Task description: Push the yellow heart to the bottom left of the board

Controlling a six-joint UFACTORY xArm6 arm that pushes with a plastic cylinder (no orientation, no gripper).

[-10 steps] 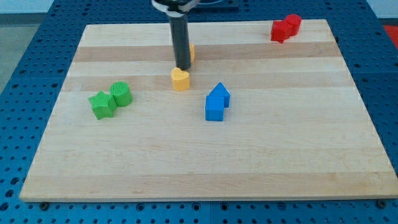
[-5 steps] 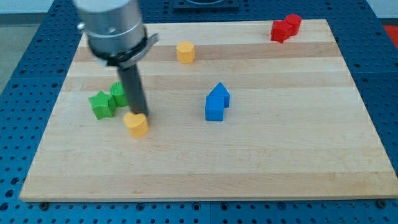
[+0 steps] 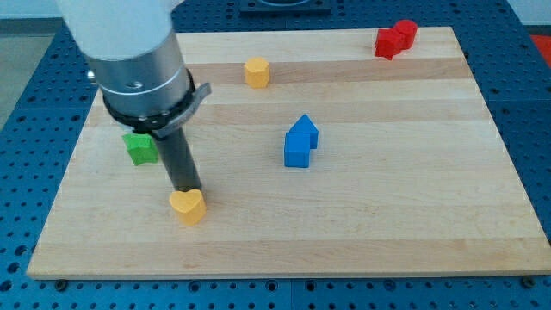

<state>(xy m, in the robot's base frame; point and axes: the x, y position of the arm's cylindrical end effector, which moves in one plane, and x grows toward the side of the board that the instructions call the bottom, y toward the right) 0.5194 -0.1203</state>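
1. Blue perforated metal surrounds the pale wooden counter, which carries every block.
2. Left of the yellow heart and above it, a green star block peeks from under the arm housing.
3. The yellow heart lies in the counter's lower left part, with my tip touching its upper edge; the rod has no claw, so nothing is held.
4. Above the heart and rightward sits a yellow block.
5. Right of the heart stand two touching blue blocks.
6. Far right and above the heart, red blocks occupy the top corner.
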